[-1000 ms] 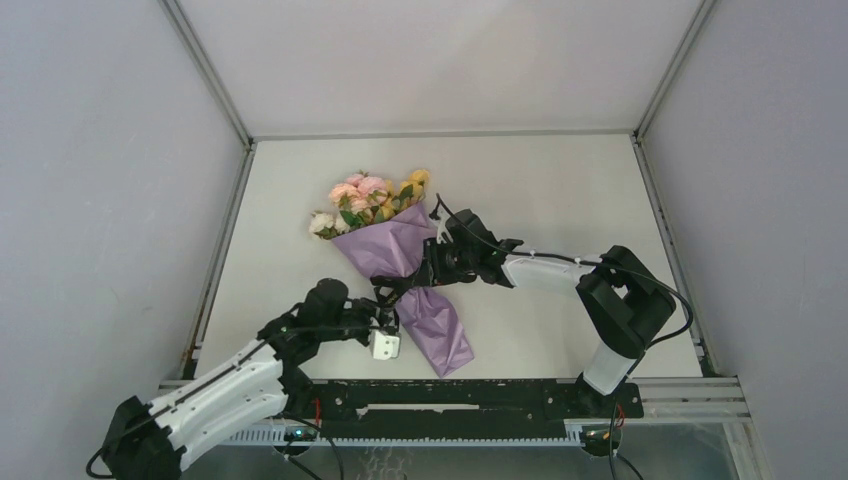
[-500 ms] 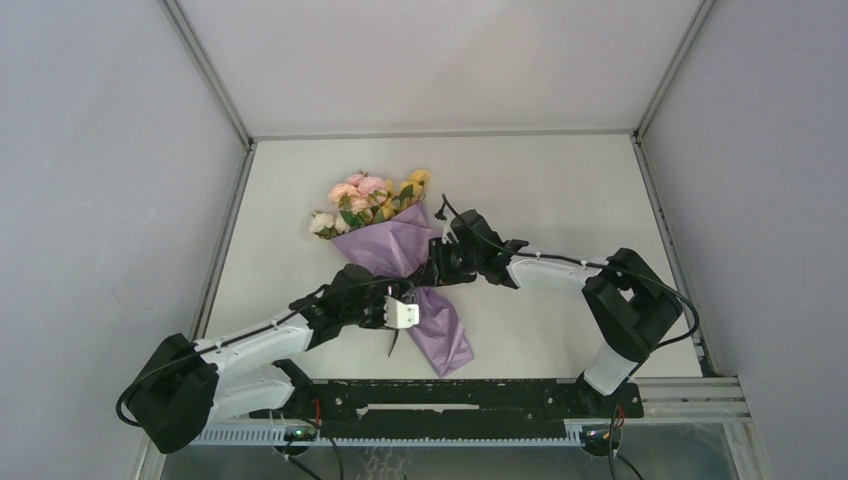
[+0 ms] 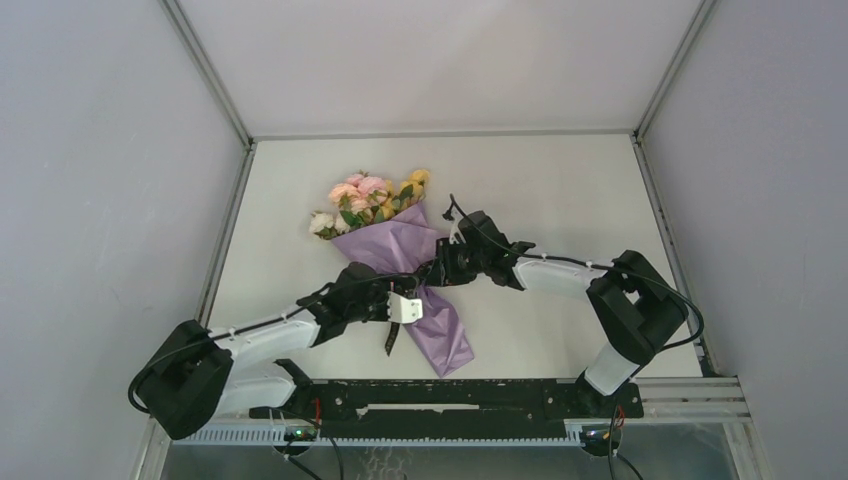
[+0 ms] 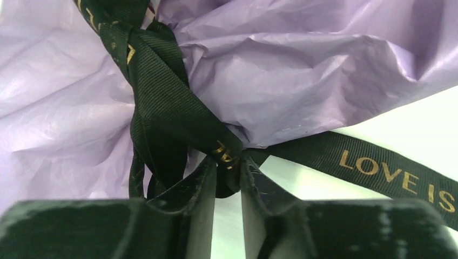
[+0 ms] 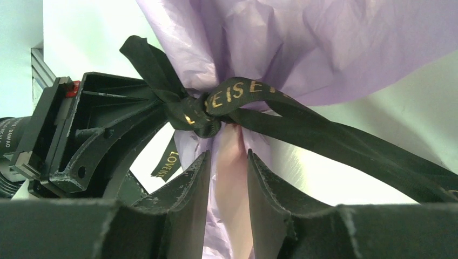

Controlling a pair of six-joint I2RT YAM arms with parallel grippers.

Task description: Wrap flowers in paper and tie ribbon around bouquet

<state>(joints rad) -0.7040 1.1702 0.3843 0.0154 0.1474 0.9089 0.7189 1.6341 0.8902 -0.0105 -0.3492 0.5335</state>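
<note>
Bright, even light; soft shadows

White-shelled left arm (image 3: pixel 258 341), lower left, and right arm (image 3: pixel 552 273), lower right: black joints (image 3: pixel 640 312), looping thin black cables (image 3: pixel 694 318); scuffed matt-black left gripper (image 4: pixel 227 167).

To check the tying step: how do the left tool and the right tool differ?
The left tool pinches the black ribbon at the knot; the right tool is part open and empty next to that knot. In the top view the left tool reaches in from the left, the right tool from the right. Both work at the knot.
</note>
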